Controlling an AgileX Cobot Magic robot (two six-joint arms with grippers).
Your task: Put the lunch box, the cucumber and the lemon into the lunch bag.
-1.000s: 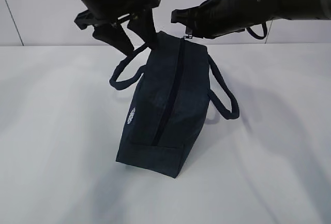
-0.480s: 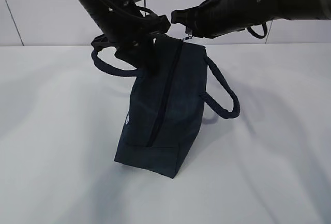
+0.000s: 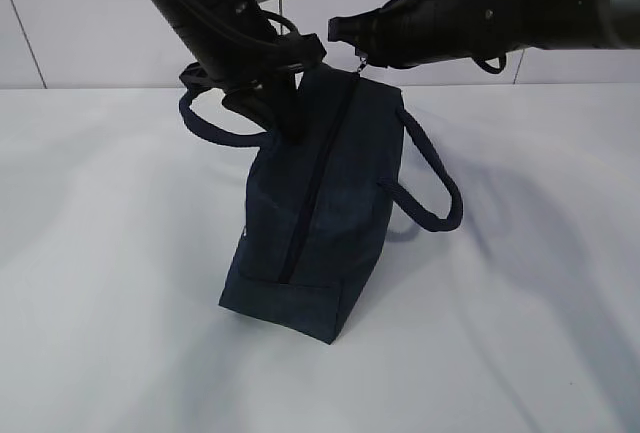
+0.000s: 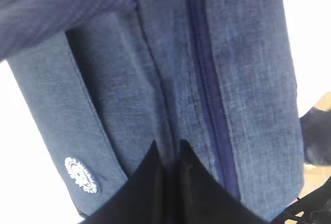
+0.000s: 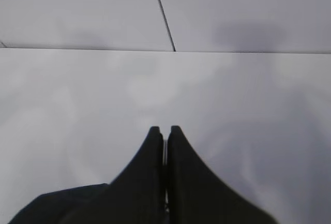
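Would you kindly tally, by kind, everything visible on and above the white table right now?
Dark navy fabric lunch bag with closed zipper: 1
Loop handles on it: 2
Black robot grippers: 2, left and right
Lunch box, cucumber, lemon: 0 in view
Total: 5

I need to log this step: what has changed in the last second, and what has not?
The left gripper came down and shut on the far top fabric of the lunch bag, beside the zipper; the bag's left handle rose. The right gripper stayed shut on the silver zipper pull. The zipper is still closed.
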